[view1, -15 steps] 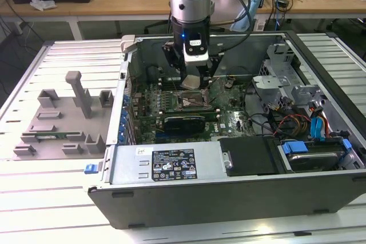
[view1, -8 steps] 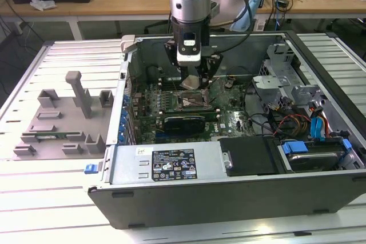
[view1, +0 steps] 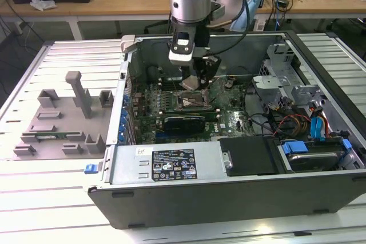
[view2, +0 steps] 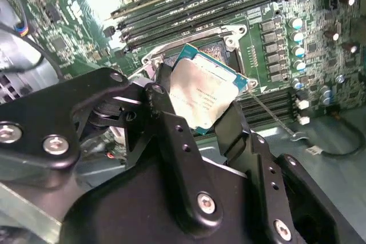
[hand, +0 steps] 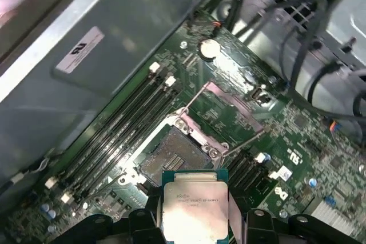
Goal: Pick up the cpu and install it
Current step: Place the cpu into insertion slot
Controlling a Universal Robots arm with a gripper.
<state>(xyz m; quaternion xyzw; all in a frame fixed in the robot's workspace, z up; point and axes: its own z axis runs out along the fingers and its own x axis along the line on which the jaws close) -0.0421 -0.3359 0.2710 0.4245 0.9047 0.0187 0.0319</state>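
My gripper (view1: 194,81) hangs inside the open computer case, shut on the cpu (hand: 195,203), a flat silver-topped square chip with a thin green edge. The black fingers (view2: 171,118) clamp the cpu (view2: 206,91) by two opposite edges. It is held tilted a short way above the open socket (hand: 171,158) on the green motherboard. The socket (view2: 226,47) has its metal frame lifted and its contact field is bare. In the exterior view the socket (view1: 191,102) lies just below the gripper.
Memory slots (hand: 123,127) run beside the socket. A black graphics card (view1: 183,123) sits in front of it. Cables and drive cages (view1: 297,107) fill the case at the exterior view's right. Grey holder blocks (view1: 63,118) stand on the table outside the case.
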